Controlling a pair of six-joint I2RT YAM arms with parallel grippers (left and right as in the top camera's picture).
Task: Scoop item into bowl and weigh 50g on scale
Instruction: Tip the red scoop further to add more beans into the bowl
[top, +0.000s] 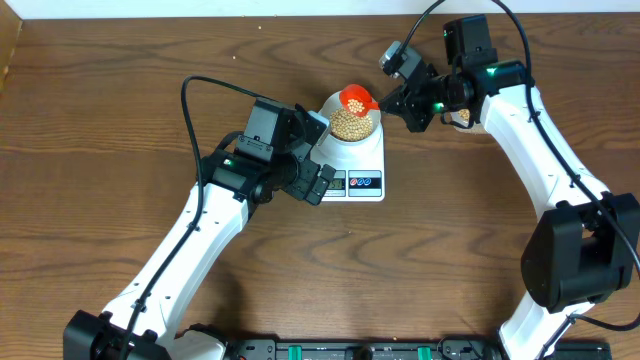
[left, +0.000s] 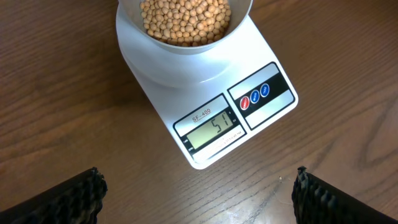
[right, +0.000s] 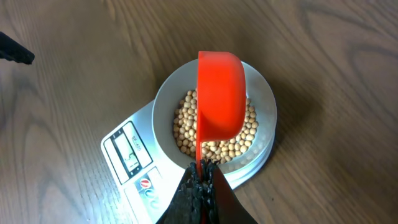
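**Wooden surface with a bowl of beans on the scale**

Brown wooden surface (top: 120, 120) carries the white scale (left: 186, 99) near the middle, between the two arms. On the platform of the scale stands the pale bowl (right: 264, 102), and it is filled with many small tan beans (left: 185, 20). The grey display (left: 210, 132) on the front edge of the scale shows 51, and beside it are three round buttons, one red and two blue.

The right pincer (right: 200, 177) is closed on the thin handle of a red-orange scoop (right: 219, 93). The cup of the scoop hangs directly over the bowl and covers part of the beans in the right wrist view. Its smooth outer side faces this camera, so I cannot tell whether anything is inside.

The left pincer (left: 199, 190) is wide open and holds nothing. Its two black fingers stand at both sides of the front of the scale, apart from it, above the bare wood. In the overhead view this arm reaches the scale from the left side, and the right arm comes from the right.
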